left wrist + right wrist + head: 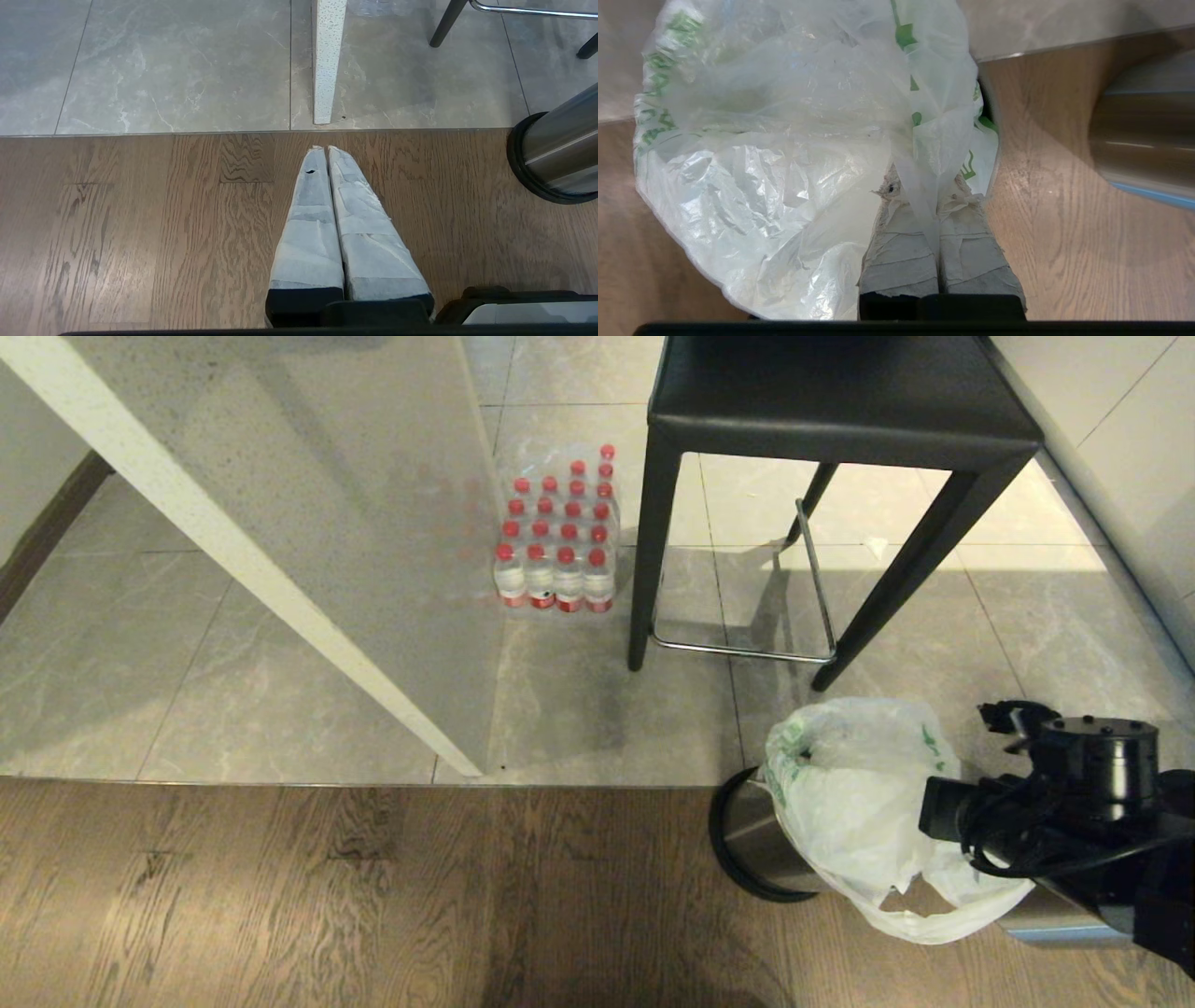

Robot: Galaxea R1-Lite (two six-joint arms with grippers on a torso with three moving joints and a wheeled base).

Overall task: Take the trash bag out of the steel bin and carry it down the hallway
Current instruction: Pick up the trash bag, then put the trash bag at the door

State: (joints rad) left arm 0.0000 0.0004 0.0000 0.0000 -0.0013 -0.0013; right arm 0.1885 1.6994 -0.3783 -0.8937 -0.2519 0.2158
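**Right gripper clamped on the trash bag above the steel bin**

The right gripper (924,186) reaches in from the lower right of the head view, its black wrist lying roughly level over the wood floor (327,896). Its 2 taped fingers (901,252) are pressed together on a pinched fold of the trash bag (854,803), so it is grasping the thin plastic. The bag billows out ahead of and beside the fingers, crinkled and translucent, with green print near its rim.

Just beneath and beyond the gripper stands the steel bin (747,845), its black ring (724,840) showing past the bag, which drapes over its top. Whether the bag's bottom is clear of the bin cannot be told.

The left gripper (327,149) hangs low over the wood floor, well apart from the bag, its 2 taped fingers (308,224) touching with nothing between them.

Beyond the right gripper, on the grey tiles (140,663), stands a black stool (840,401) with a chrome footrest. Farther off, beside the stool's leg, sits a shrink-wrapped pack of red-capped bottles (558,537) against a white speckled counter panel (280,504).
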